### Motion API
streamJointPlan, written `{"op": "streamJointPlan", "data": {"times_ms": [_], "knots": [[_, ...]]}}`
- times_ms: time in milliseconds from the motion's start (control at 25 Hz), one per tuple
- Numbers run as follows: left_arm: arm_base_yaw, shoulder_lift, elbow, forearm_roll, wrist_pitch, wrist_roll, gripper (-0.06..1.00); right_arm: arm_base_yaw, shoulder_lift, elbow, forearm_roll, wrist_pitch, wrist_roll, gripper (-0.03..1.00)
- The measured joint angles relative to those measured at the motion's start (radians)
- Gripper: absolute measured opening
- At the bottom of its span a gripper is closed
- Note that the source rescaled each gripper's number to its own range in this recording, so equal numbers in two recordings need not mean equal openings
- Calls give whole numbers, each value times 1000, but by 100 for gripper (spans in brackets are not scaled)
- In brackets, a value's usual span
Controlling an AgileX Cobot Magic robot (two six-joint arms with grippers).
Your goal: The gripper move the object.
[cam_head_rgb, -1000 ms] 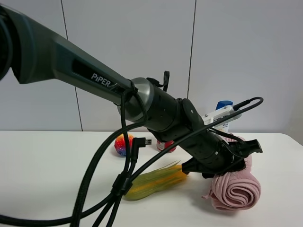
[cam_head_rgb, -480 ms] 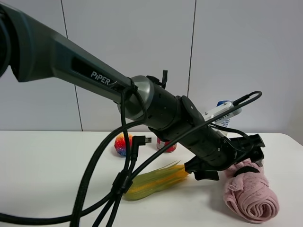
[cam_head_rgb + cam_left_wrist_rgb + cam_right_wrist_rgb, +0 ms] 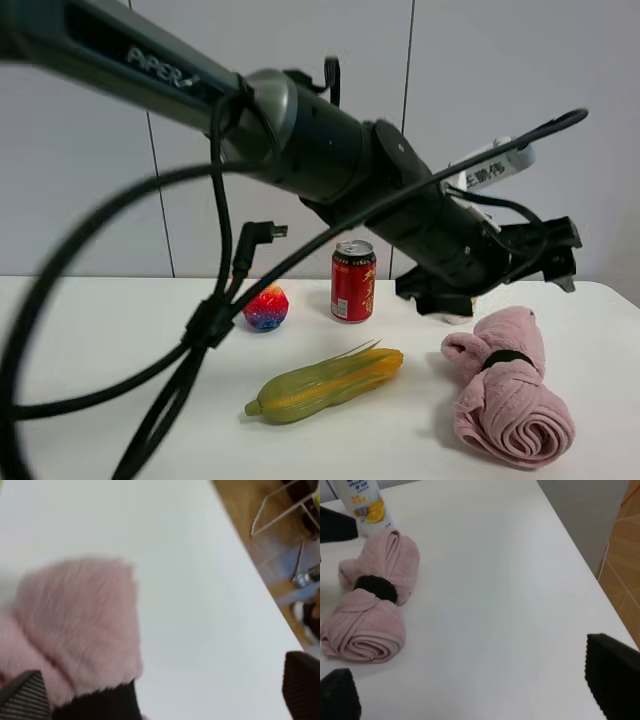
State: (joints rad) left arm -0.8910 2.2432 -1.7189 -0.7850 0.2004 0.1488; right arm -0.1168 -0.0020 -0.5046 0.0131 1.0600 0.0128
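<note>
A rolled pink towel (image 3: 510,392) with a black band lies on the white table (image 3: 100,340) at the right. It also shows in the left wrist view (image 3: 75,620) and the right wrist view (image 3: 370,600). My left gripper (image 3: 558,256) has reached across to the right and hovers open and empty above the towel's far end; in its own view (image 3: 161,685) the jaws stand wide apart over the towel. My right gripper (image 3: 475,680) is open and empty above bare table to the right of the towel; it is out of the exterior view.
A red can (image 3: 353,281), a colourful ball (image 3: 265,307) and a yellow-green corn-like object (image 3: 325,385) sit mid-table. A white bottle (image 3: 362,505) stands behind the towel. The table's right edge (image 3: 580,565) is close, with wooden floor (image 3: 280,540) beyond.
The left gripper dragged the towel rightward, then let go and rose above it. The arm lifted, uncovering the red can. The towel now lies still.
</note>
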Motion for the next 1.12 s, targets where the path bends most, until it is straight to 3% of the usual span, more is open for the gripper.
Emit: {"op": "streamJointPlan", "data": {"times_ms": [320,440,760,1120], "knots": [[0,-193,0,218,51,266,89,0,0,0,0,0,0,100],[0,-260,0,306,78,325,90,0,0,0,0,0,0,100],[75,-339,0,504,235,343,90,0,0,0,0,0,0,100],[240,-339,0,581,387,317,90,0,0,0,0,0,0,100]]}}
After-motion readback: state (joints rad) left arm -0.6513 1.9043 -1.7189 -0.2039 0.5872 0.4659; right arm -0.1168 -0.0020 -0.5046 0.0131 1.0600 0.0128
